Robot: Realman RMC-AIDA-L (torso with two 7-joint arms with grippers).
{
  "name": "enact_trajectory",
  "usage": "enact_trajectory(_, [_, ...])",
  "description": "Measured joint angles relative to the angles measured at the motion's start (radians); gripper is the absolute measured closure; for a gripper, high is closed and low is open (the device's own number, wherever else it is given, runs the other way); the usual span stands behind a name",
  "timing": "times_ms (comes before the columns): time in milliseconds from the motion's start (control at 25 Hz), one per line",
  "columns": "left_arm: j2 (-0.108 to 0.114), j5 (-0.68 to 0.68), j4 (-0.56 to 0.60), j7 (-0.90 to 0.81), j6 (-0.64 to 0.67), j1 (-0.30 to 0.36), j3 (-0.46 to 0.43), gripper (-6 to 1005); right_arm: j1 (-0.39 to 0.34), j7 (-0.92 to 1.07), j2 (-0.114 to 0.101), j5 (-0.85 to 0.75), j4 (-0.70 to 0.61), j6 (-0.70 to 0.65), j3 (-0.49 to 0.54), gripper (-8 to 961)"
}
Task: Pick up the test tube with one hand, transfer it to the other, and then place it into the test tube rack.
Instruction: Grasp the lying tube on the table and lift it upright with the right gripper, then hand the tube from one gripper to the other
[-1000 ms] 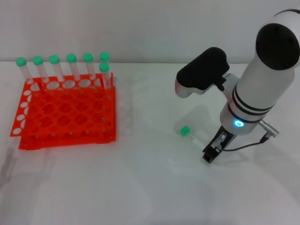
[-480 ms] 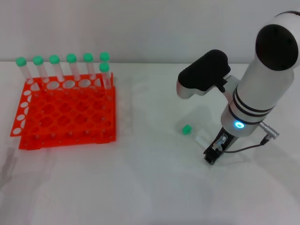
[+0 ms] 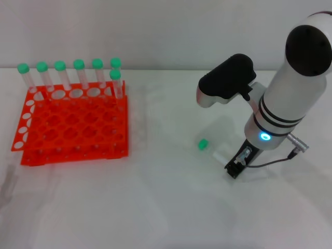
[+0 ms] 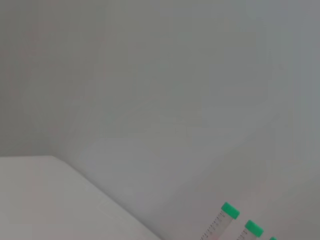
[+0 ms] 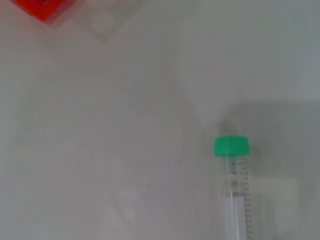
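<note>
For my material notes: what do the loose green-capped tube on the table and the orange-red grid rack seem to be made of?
The loose green-capped tube: probably clear plastic, since printed graduations show on its see-through wall; its cap looks opaque.
The orange-red grid rack: likely moulded plastic, evenly coloured with uniform round holes.

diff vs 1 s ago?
The tube shifted slightly: its green cap sits a little lower and nearer the rack side than before, still lying on the table. The right end effector stays low at the tube's tip end with barely any drift; no lift yet. The rack and its seven standing tubes are unchanged. The left arm is not in the head view.
</note>
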Motion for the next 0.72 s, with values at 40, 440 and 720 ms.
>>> enact_trajectory(40, [0.000,0.001,0.000,0.000,-0.002,0.001,0.000,182,-0.002,-0.001,-0.001,0.000,-0.009,0.000,0.000,759])
enact_trajectory(440, [-0.002,0.016,0.007,-0.002,-0.097,0.038,-0.005,183,-0.254,-0.184,-0.008,0.027,-0.395,0.026,0.254,762])
enact_trajectory(720, [0.000,0.036,0.006,-0.016,-0.142,0.044,-0.002,183,-0.547,-0.624,-0.011,0.542,-0.505,-0.084,0.455,750])
